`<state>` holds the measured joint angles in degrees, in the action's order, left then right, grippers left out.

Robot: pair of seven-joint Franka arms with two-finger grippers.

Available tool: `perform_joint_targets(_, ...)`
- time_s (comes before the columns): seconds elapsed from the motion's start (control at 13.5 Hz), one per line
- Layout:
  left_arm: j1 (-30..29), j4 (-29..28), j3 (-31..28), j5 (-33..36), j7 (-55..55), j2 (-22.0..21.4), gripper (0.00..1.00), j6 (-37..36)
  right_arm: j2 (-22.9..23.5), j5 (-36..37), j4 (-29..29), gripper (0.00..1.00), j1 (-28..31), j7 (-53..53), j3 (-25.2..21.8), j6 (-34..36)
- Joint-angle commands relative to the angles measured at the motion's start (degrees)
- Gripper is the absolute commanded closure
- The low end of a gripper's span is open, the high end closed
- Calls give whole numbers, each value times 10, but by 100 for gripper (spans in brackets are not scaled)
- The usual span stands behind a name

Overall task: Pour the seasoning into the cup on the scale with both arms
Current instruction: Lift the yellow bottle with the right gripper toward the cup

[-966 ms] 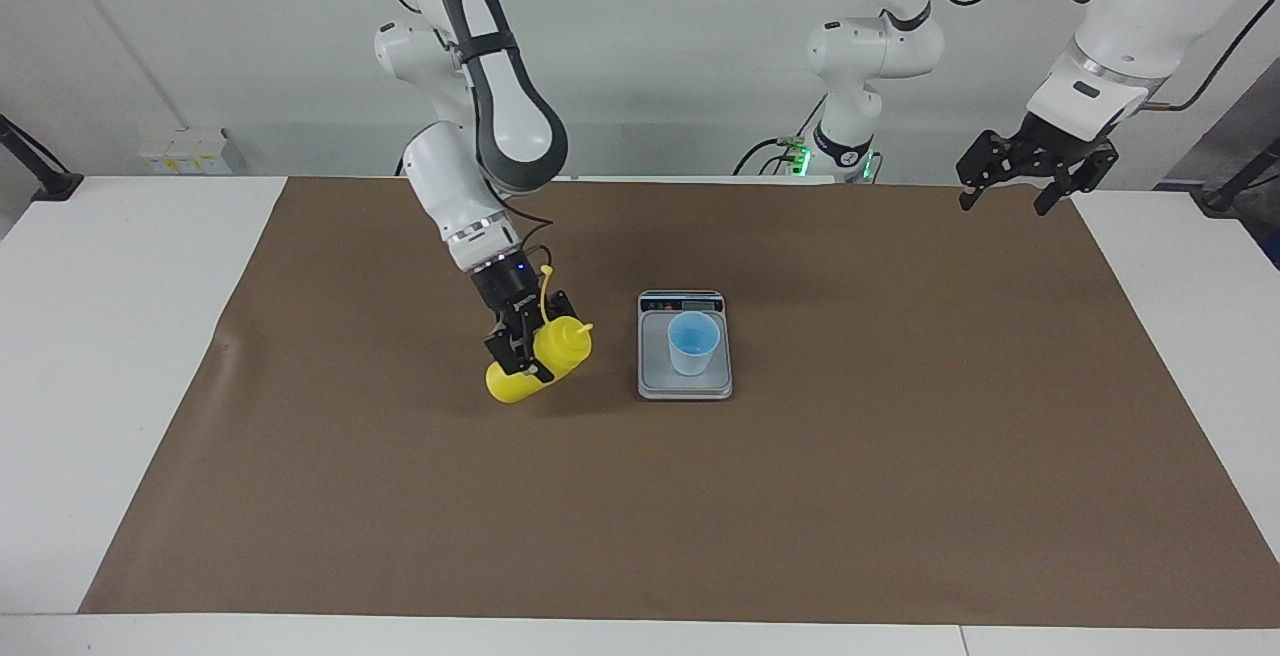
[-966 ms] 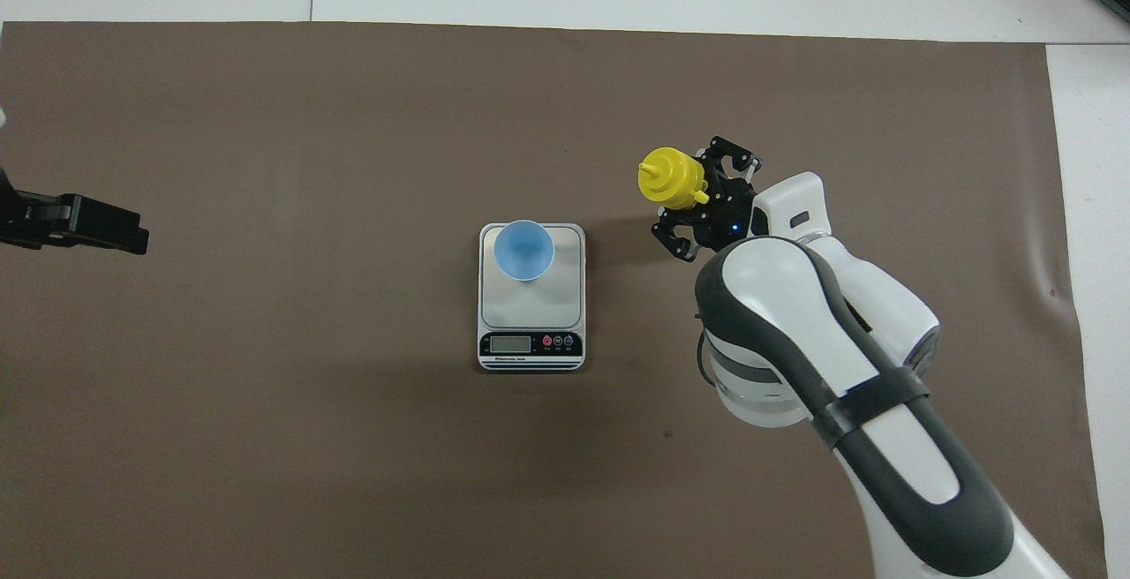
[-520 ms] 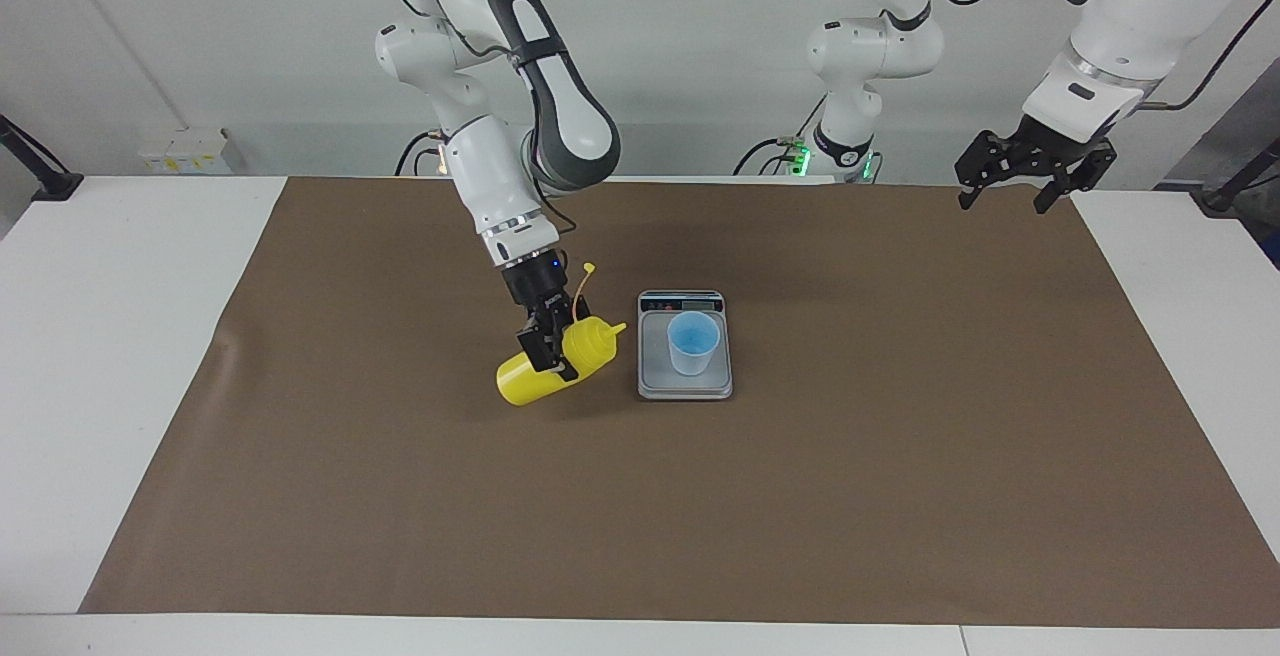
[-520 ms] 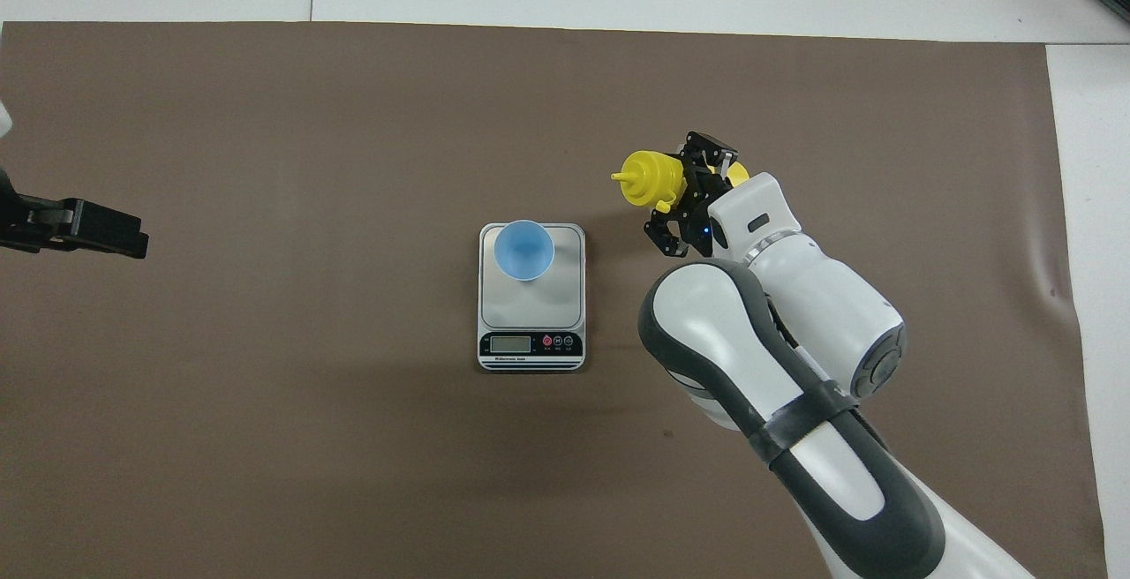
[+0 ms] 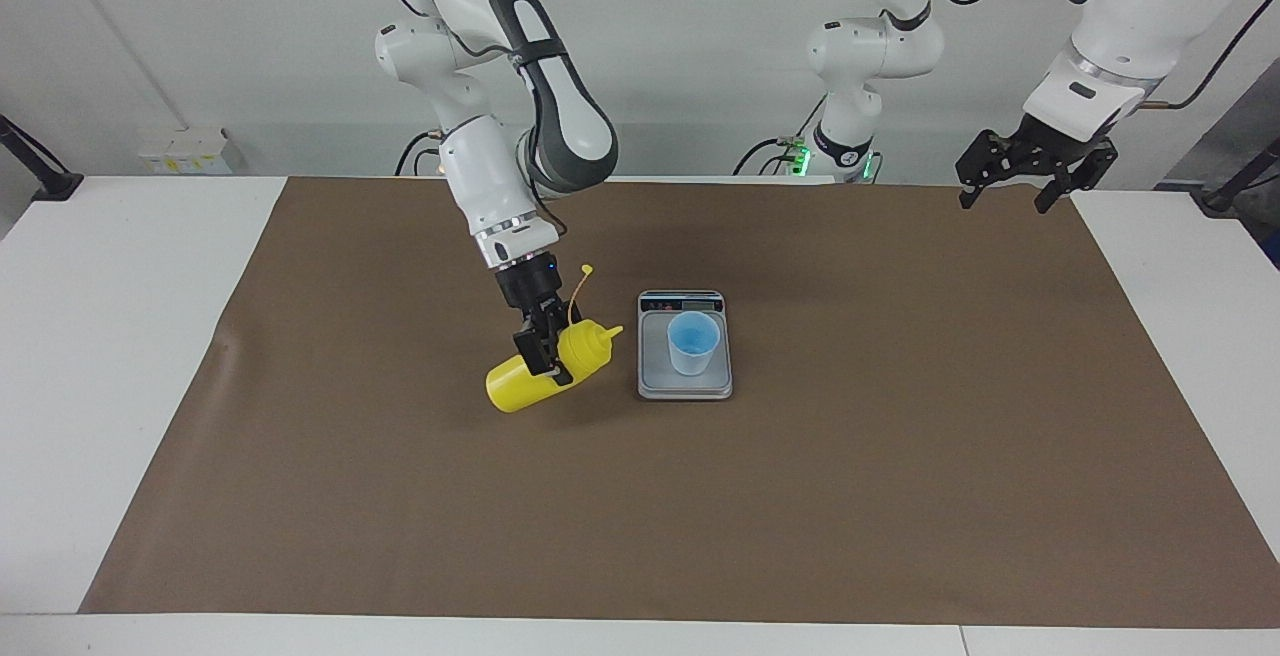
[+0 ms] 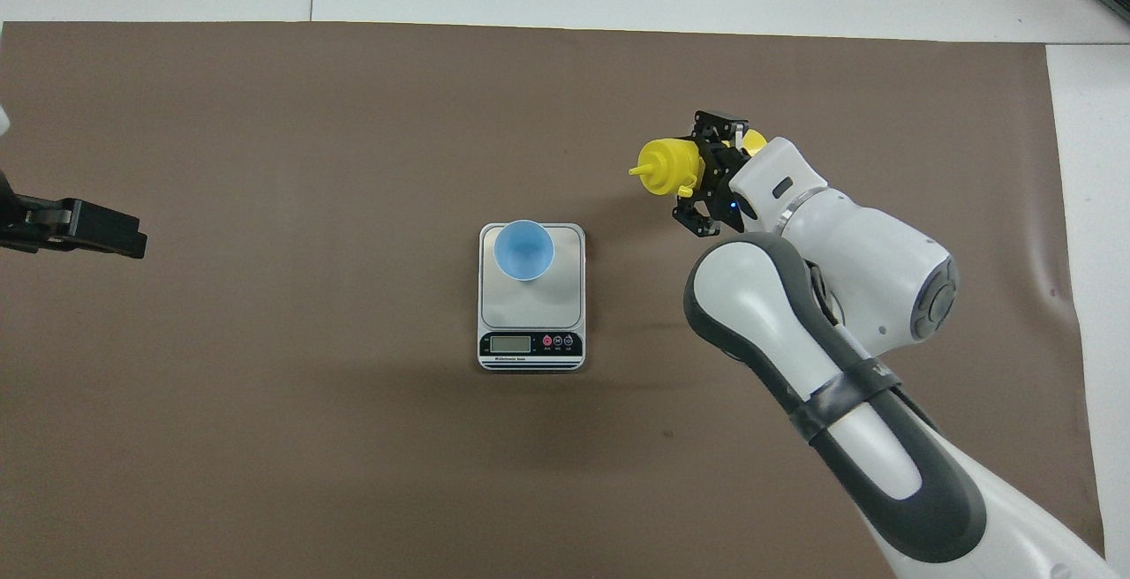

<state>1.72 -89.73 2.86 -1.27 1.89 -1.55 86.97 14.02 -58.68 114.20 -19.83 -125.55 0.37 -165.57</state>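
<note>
Since half a second ago, the white right arm has drawn the yellow plastic squeeze bottle slightly away from the flat silver-grey scale, its base dipping lower; pouring looks not yet begun. On the wide brown-covered surface open room lies all round the scale, every edge well apart from it. At the left arm's end, the left end effector waits, spread open. Beside the scale, the right end effector is clamped on the tilted bottle, nozzle toward the small light blue cup standing on the scale.
</note>
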Motion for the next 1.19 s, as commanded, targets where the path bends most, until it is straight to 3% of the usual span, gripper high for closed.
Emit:
perform_joint_targets(0.0,-16,-18,2,11,-3,-17,0,3,-2,101,-20,94,18,58,1,45)
perform_joint_targets(0.59,-21,-18,2,11,-4,-17,0,0,0,457,-62,99,8,367,-1,114)
perform_joint_targets(0.89,-20,-19,2,11,-4,-17,0,0,0,679,-68,100,-10,570,3,146)
perform_joint_targets(1.11,-20,-19,2,11,-4,-17,0,0,2,782,-94,100,-23,638,7,184)
